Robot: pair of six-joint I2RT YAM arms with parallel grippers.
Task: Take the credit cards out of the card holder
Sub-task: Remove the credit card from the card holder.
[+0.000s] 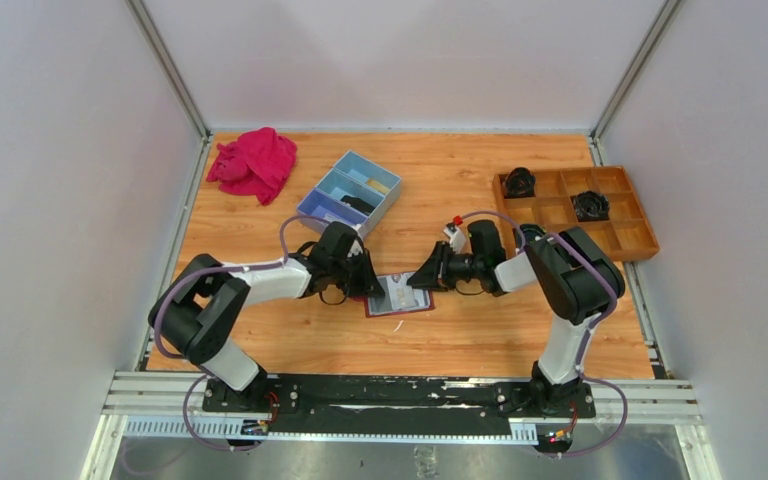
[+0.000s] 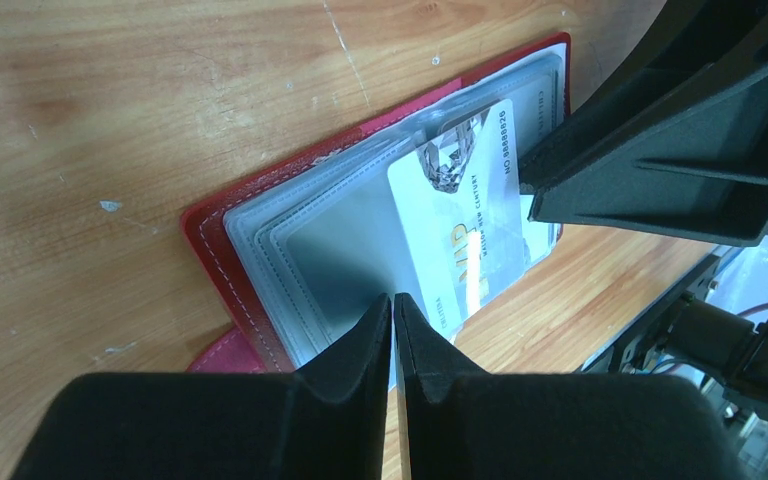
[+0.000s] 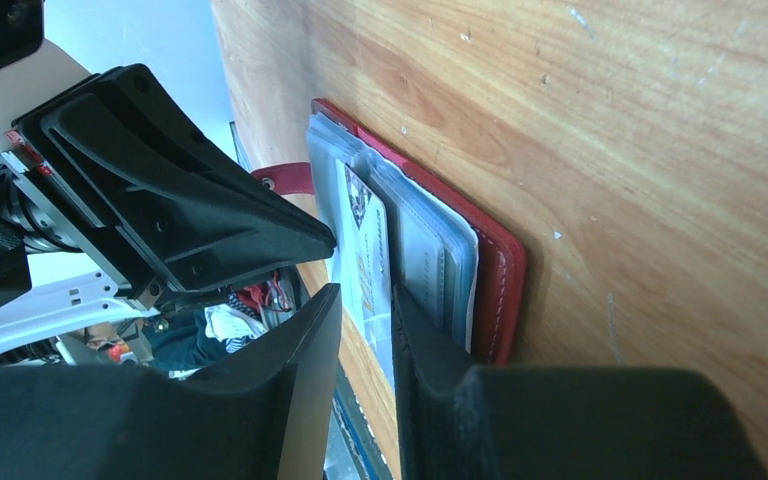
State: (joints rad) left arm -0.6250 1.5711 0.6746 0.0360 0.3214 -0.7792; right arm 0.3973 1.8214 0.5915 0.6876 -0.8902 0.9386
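Card holder [image 1: 398,295] lies open on the table [image 1: 480,340], between both arms. My left gripper [image 2: 392,305], jaws almost closed, is at its left edge; I cannot tell if it grips anything. My right gripper [image 3: 366,295] is narrowly parted, astride a whitish credit card [image 2: 460,220].

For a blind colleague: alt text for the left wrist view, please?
An open dark red card holder lies on a wooden table, a whitish card sticking out of its clear pocket. The left gripper is closed at the pocket's edge; the right gripper touches the card.
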